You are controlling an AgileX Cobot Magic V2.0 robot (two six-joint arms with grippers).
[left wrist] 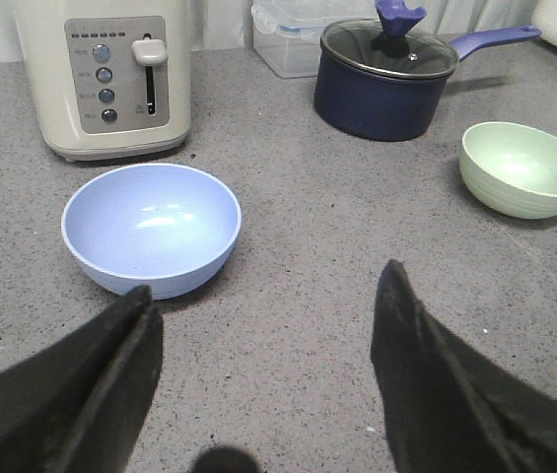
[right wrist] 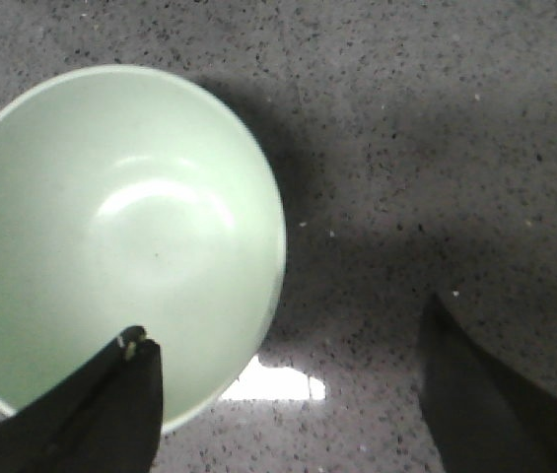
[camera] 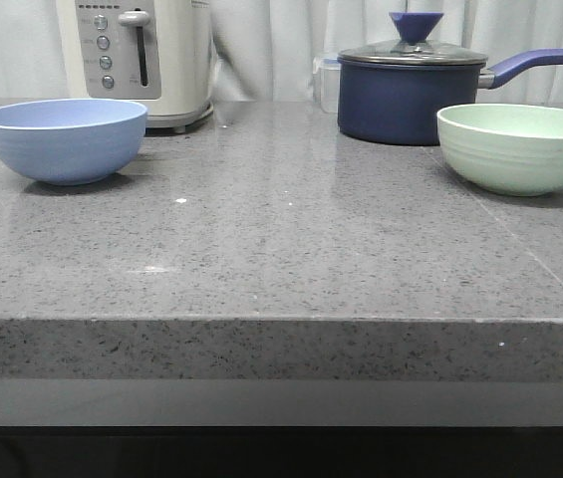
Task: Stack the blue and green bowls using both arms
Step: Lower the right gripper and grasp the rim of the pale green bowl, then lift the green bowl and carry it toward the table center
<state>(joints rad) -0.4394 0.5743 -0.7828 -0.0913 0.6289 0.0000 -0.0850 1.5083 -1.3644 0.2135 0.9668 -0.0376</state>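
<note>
The blue bowl (camera: 64, 139) stands upright and empty at the far left of the grey counter. It also shows in the left wrist view (left wrist: 151, 228). The green bowl (camera: 518, 146) stands upright and empty at the far right, in front of the saucepan; it also shows in the left wrist view (left wrist: 525, 168). My left gripper (left wrist: 266, 307) is open and empty, hovering over bare counter a little short of the blue bowl. My right gripper (right wrist: 283, 330) is open, above the green bowl (right wrist: 110, 236), one finger over its inside and the other over the counter beside its rim. No arm shows in the front view.
A dark navy lidded saucepan (camera: 411, 90) with a long handle stands behind the green bowl. A cream toaster (camera: 137, 55) stands behind the blue bowl. A clear plastic box (left wrist: 288, 34) sits beside the saucepan. The counter's front edge (camera: 281, 321) runs across the front view.
</note>
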